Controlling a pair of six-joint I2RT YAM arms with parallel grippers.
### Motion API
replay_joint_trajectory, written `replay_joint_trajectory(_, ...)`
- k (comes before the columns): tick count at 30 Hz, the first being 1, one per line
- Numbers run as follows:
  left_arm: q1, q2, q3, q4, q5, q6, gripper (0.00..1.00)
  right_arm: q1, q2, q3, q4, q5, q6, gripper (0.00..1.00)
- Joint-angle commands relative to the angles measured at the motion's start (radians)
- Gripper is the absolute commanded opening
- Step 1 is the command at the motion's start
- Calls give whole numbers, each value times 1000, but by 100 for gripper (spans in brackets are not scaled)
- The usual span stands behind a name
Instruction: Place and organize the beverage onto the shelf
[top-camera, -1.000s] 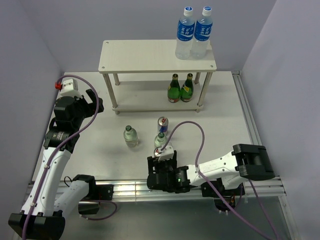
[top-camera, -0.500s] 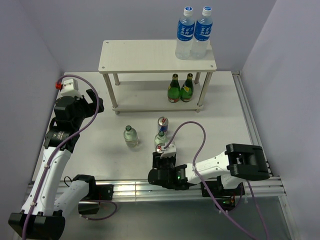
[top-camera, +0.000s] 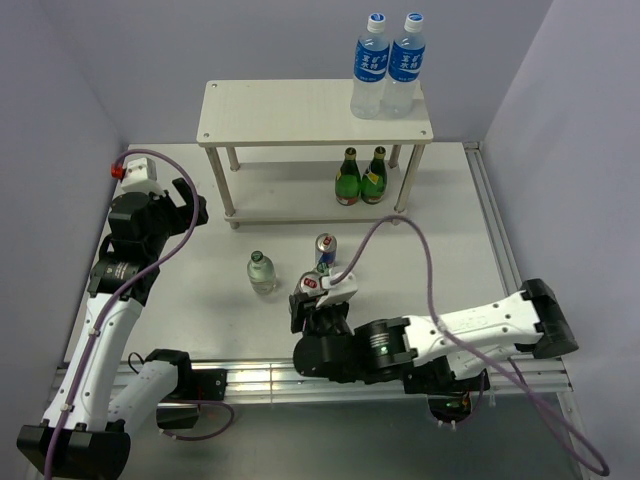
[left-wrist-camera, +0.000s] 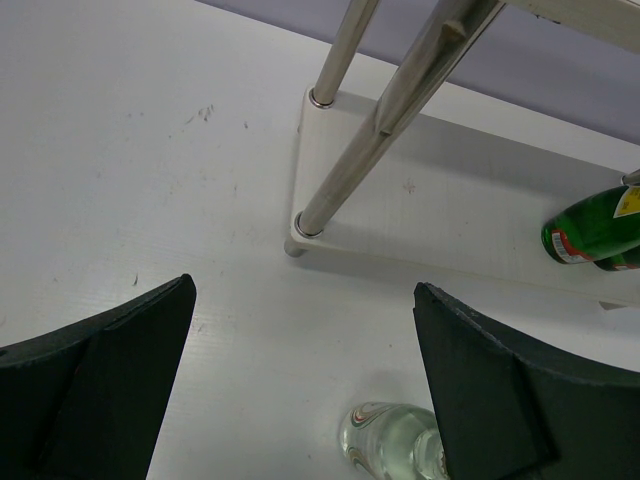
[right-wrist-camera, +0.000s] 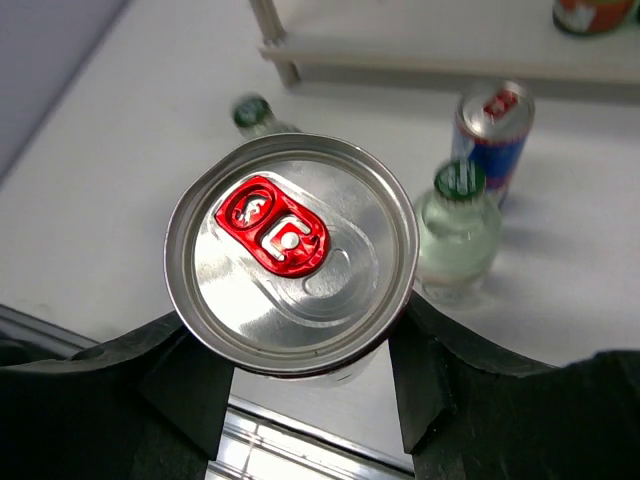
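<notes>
Silver-lidded slim can with red pull tab, upright, pinched by the right gripper near the middle of the white worktop's near edge. Left gripper spread wide near the left edge.

Right wrist view: the held can shows only its lid, its body hidden between the fingers; a green-capped bottle at 11 o'clock is blurred. Left wrist view: edges crop a green bottle at 3 o'clock and a clear bottle at 6 o'clock.
</notes>
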Motion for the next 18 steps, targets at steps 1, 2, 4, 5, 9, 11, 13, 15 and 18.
replay_joint_trajectory(1, 3, 3, 9, 11, 9, 19, 97, -5, -117, 82, 175, 99, -315, 0)
replay_joint_trajectory(2, 3, 3, 9, 11, 9, 19, 97, -22, -133, 88, 239, 76, -465, 0)
replay_joint_trajectory(4, 3, 4, 9, 9, 9, 19, 97, -54, -169, 116, 390, -36, -587, 0)
replay_joint_trajectory(5, 3, 3, 7, 11, 7, 19, 97, -106, -177, 133, 414, -73, -659, 0)
replay_joint_trajectory(9, 3, 3, 9, 9, 6, 20, 97, -259, -142, 312, 425, -248, -771, 0)
replay_joint_trajectory(11, 3, 1, 9, 11, 9, 20, 97, -322, -108, 396, 407, -341, -825, 0)
replay_joint_trajectory(13, 3, 1, 9, 9, 9, 20, 97, -413, -46, 536, 370, -397, -853, 0)
replay_joint_trajectory(15, 3, -2, 7, 11, 7, 20, 97, -463, 7, 690, 320, -466, -885, 0)
replay_joint_trajectory(18, 3, -5, 7, 11, 6, 20, 97, -572, 166, 922, 223, -541, -909, 0)
